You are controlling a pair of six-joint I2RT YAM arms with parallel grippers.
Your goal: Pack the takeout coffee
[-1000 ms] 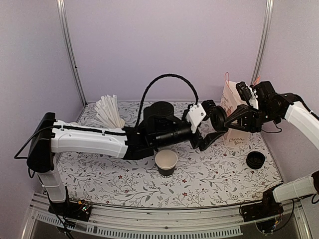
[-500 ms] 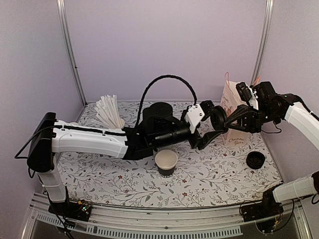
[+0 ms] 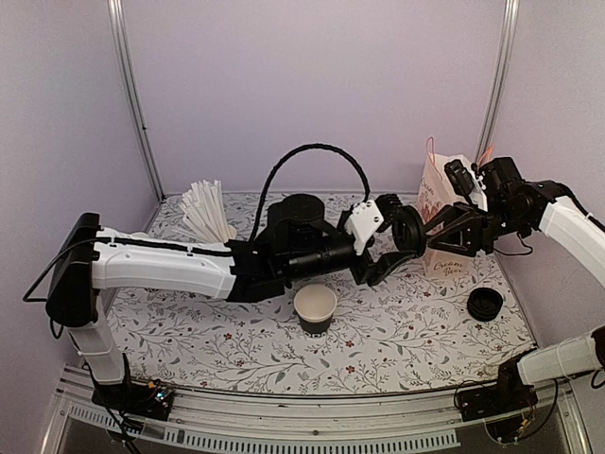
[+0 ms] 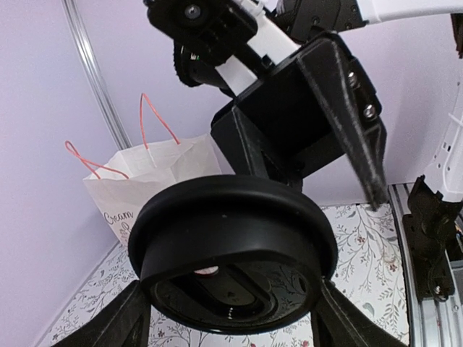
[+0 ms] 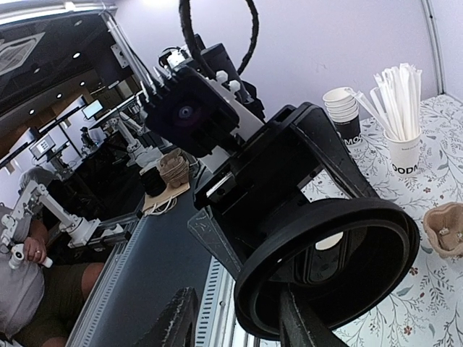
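So far, the left gripper squeezed the lid, the right gripper was just opening; the lidless cup wasn't in the bag.

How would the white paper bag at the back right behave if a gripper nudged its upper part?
The paper bag stands tall and upright, so a high nudge would probably tip it. Its thin, creased walls likely buckle instead of pushing back. It looks light, so it may slide.

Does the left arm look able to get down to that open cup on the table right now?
Probably yes: the open cup stands uncovered near the left arm, nothing over it. But the left tool seems to clasp a black lid, so gripping looks unlikely.
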